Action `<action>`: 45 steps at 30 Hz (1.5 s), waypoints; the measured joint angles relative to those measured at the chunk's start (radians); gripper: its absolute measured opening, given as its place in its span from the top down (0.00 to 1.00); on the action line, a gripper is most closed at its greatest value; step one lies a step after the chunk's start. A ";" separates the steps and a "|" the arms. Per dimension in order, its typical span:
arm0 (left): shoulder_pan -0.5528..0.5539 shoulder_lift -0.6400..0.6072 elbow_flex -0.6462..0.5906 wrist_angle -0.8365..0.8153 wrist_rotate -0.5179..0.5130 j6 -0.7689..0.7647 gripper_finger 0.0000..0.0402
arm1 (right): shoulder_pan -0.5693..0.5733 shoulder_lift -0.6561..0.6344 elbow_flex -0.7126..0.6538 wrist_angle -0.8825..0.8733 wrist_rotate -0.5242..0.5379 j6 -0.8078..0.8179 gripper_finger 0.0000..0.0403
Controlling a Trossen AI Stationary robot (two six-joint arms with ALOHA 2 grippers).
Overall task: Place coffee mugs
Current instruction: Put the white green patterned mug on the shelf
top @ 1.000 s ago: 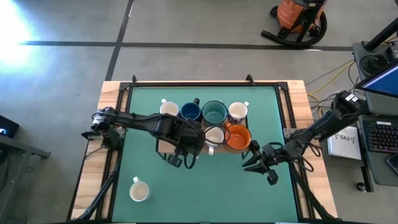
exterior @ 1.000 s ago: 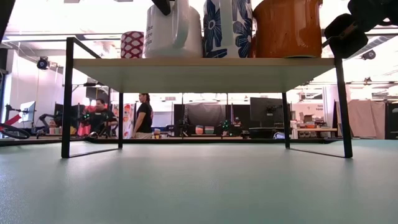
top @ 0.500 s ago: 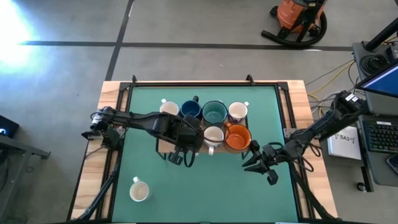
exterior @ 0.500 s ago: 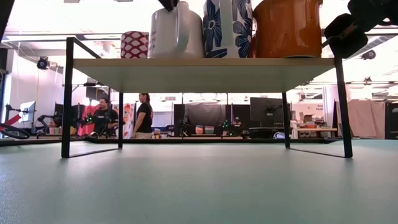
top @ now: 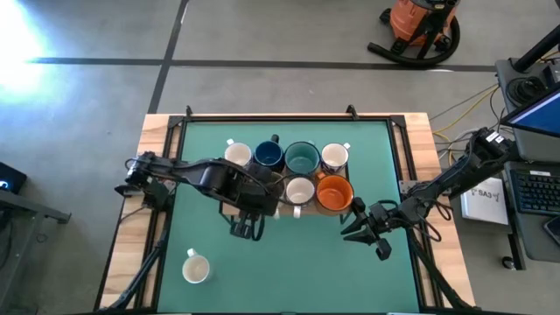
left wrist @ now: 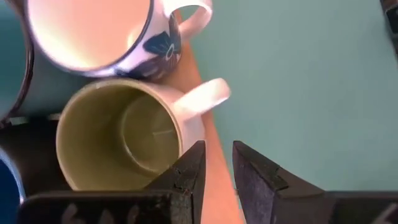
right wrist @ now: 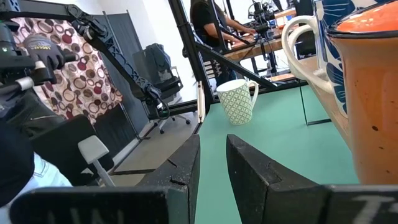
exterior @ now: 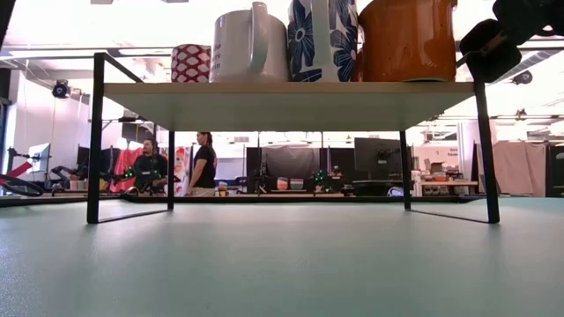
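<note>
Green counter (top: 297,262) with a low shelf (exterior: 291,92) on it, mugs packed on top. The left jaws hang just off the shelf's front edge, pinched nearly together and empty, right beside a cream mug (left wrist: 118,146) whose handle sticks out past that edge (sketchy spot imo). A sideways swing could clip it and tip the mug off. The patterned mug (left wrist: 99,31) touches it too. The right jaws, also nearly together and empty, wait by the orange mug (top: 334,193). One last mug (top: 195,268) sits near the counter's front left corner.
</note>
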 joint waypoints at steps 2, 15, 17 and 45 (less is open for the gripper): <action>-0.013 0.000 0.018 -0.023 0.000 -0.065 0.84 | 0.000 0.000 0.000 0.000 0.000 0.000 0.83; -0.199 0.004 0.001 -0.095 0.132 -0.790 0.71 | 0.000 0.000 0.000 0.000 0.000 0.000 0.83; -0.238 0.005 -0.013 -0.094 0.168 -0.919 0.71 | 0.000 0.000 0.000 0.000 0.000 0.000 0.83; -0.622 0.021 -0.408 0.099 0.296 -1.264 0.72 | 0.000 0.000 0.000 0.000 0.000 0.000 0.83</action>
